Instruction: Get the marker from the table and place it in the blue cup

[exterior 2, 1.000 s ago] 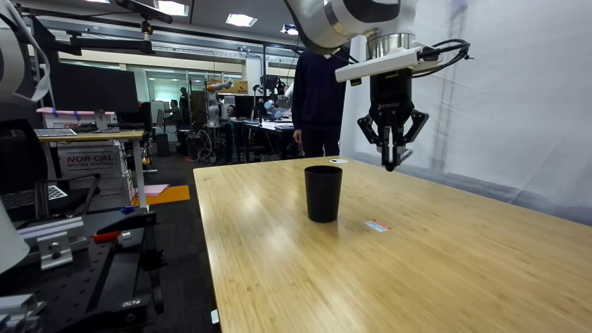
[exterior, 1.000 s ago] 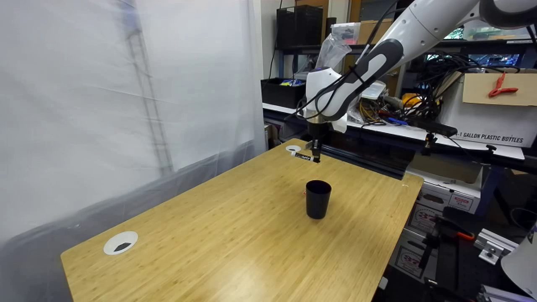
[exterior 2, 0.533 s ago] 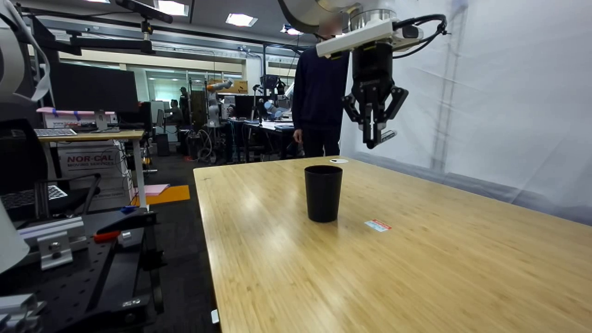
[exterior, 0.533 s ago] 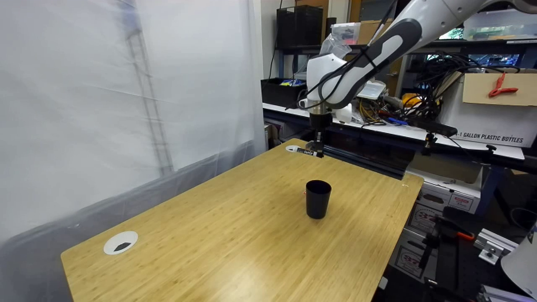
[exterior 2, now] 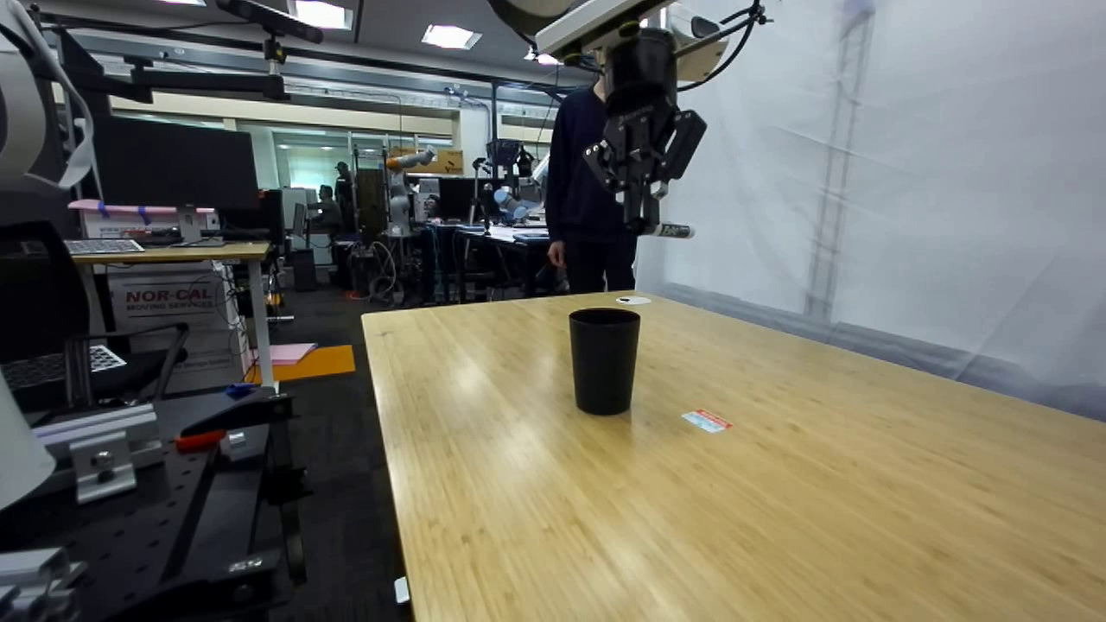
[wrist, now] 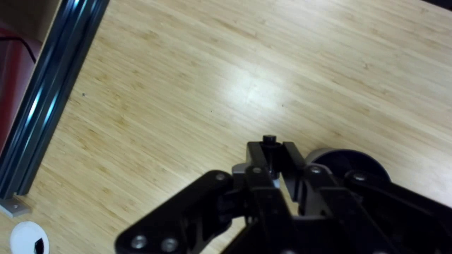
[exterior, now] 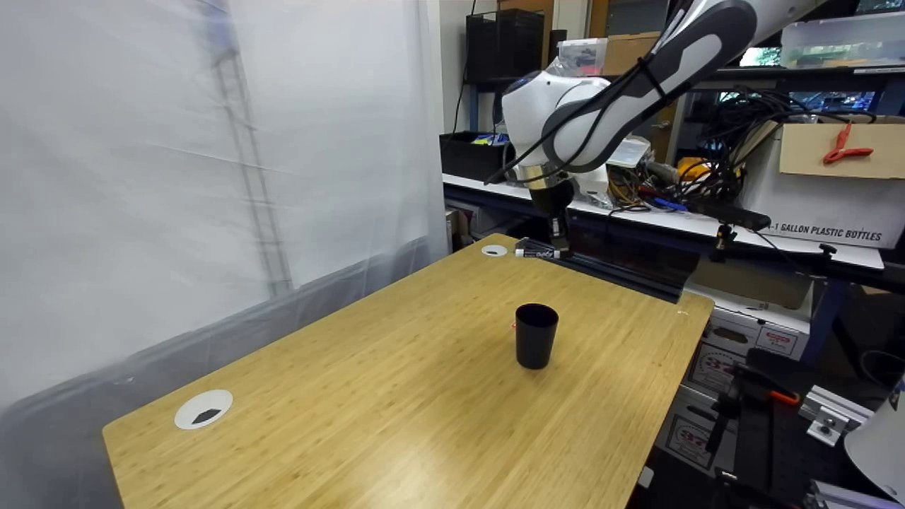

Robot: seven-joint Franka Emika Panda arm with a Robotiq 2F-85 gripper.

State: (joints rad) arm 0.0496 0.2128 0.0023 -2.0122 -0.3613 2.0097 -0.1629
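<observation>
A Robotiq gripper (exterior 2: 642,223), fingers (exterior 2: 632,206) pinching a marker (exterior 2: 676,231), hangs near 12 o'clock from the dark cup (exterior 2: 604,364) in both exterior views.

A carton (exterior: 831,201) reads "GALLON PLASTIC BOTTLES"; a white box (exterior 2: 173,301), "NOR-CAL MOVING SERVICES"; a stacked box (exterior: 691,435), "37".
</observation>
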